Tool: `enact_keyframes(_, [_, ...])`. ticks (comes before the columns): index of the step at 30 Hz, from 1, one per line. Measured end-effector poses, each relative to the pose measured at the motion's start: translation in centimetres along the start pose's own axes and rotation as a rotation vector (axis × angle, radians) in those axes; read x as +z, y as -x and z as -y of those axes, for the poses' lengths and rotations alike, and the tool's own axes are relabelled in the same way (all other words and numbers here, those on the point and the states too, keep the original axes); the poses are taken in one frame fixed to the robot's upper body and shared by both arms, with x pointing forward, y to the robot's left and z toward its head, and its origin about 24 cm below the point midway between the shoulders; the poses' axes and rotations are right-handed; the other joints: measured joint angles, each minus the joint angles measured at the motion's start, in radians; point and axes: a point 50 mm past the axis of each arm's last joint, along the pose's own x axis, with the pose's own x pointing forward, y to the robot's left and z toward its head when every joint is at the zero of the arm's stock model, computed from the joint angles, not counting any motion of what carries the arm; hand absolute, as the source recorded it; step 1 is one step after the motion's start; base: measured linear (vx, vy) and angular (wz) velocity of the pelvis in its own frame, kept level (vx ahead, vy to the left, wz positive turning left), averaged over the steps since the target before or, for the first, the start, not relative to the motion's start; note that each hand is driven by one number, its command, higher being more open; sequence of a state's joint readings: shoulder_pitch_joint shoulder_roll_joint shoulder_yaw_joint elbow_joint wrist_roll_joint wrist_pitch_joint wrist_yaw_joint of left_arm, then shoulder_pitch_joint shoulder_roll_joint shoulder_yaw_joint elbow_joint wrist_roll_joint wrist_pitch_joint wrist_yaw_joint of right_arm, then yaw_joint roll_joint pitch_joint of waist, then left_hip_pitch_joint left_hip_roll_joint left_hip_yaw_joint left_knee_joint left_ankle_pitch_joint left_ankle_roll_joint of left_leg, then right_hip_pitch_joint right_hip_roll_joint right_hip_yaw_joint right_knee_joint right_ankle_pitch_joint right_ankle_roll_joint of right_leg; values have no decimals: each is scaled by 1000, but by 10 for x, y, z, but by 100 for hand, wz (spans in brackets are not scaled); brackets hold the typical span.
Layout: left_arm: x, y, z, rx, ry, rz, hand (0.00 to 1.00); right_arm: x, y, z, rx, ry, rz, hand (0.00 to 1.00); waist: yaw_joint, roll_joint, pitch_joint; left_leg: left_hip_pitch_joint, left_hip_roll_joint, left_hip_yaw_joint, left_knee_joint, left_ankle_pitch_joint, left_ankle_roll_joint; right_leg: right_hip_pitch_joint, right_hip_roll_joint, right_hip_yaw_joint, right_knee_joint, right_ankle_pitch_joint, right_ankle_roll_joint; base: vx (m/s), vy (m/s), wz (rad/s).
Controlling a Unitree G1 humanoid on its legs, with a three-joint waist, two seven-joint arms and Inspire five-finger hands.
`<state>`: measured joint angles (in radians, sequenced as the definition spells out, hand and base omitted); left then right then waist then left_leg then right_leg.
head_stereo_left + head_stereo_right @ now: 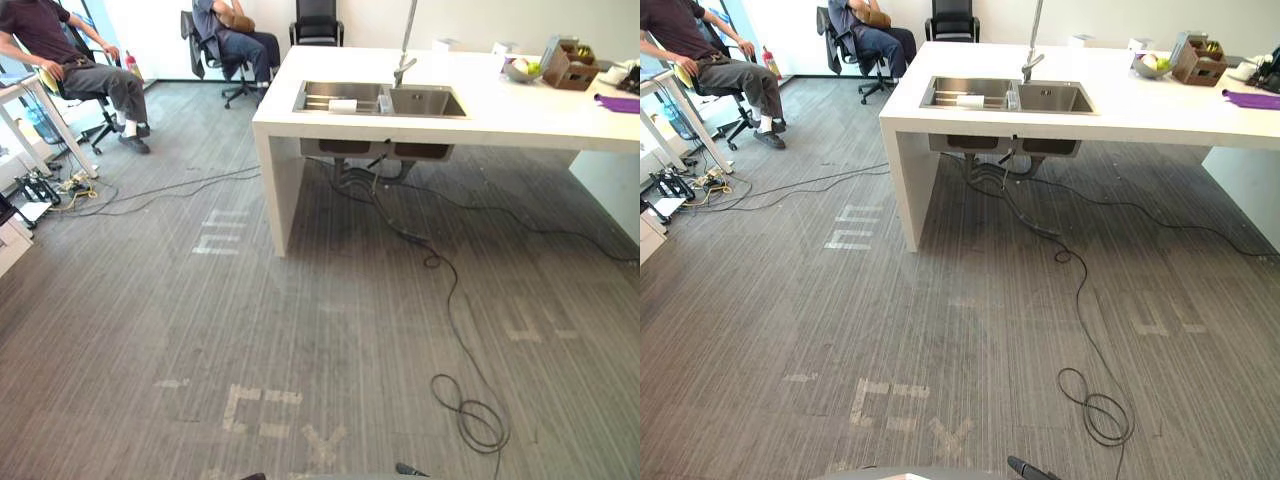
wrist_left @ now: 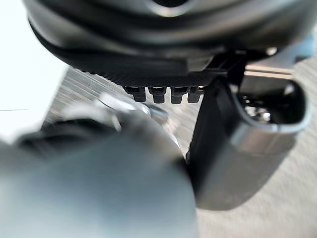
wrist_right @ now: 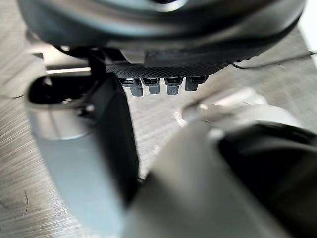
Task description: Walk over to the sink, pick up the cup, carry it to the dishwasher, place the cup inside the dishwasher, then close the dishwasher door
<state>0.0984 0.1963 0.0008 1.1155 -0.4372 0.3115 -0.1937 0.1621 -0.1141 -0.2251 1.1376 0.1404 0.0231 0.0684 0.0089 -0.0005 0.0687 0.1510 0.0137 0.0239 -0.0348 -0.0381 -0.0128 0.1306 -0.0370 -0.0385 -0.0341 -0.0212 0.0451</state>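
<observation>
A white counter (image 1: 420, 125) stands ahead across the grey carpet, with a steel double sink (image 1: 380, 99) set in its left end and a tall tap (image 1: 405, 60) behind it. A small white thing (image 1: 342, 104), too far off to tell its shape, lies in the left basin. In the left wrist view my left hand (image 2: 163, 54) hangs over the carpet, fingers straight, thumb (image 2: 237, 144) apart, holding nothing. My right hand (image 3: 163, 49) hangs the same way in its wrist view, thumb (image 3: 84, 144) apart, also holding nothing.
Two people sit on office chairs at the far left (image 1: 75, 65) and behind the counter's corner (image 1: 235, 40). Cables (image 1: 150, 190) trail over the carpet on the left. On the counter's right end are a fruit bowl (image 1: 524, 68), a wooden box (image 1: 568, 65) and a purple cloth (image 1: 620, 102).
</observation>
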Motion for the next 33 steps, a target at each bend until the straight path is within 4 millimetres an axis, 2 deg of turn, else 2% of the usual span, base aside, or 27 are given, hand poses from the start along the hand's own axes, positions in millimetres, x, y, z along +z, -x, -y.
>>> enact_keyframes(3, [9, 0, 4, -16, -52, 77, 100, 8, 0, -2, -22, 31, 65, 100, -2, 1, 19, 0, 2, 0, -10, 1, -2, -1, 2, -2, -7, 0, 0, 0, 0, 0])
enact_keyframes(9, [13, 1, 3, 7, -66, 173, 100, 8, 1, -4, 48, 31, 90, 100, -4, -1, 26, 2, 3, 3, -26, 1, -5, 0, 2, -9, -15, -3, 11, 0, 0, 0])
enact_keyframes(14, [13, 1, 2, 54, -61, 230, 100, 1, 3, -5, 138, -114, 87, 100, -5, -3, 30, 18, 2, 5, -29, -1, -7, 16, 0, -18, -13, -8, 18, -26, -29, 2])
enact_keyframes(22, [8, 1, -1, 69, -17, 226, 100, -1, 4, -7, 219, -140, 89, 100, -5, -9, 24, 28, 2, 8, -29, 0, -4, 24, 0, -18, -8, -8, 18, -56, -31, -1])
enact_keyframes(33, [3, 1, -6, 91, 22, 233, 100, 1, 6, -7, 168, -129, 173, 100, -6, -15, 22, 38, 1, 2, -50, 15, 1, 25, 0, -25, -9, -8, 18, -35, -30, 1])
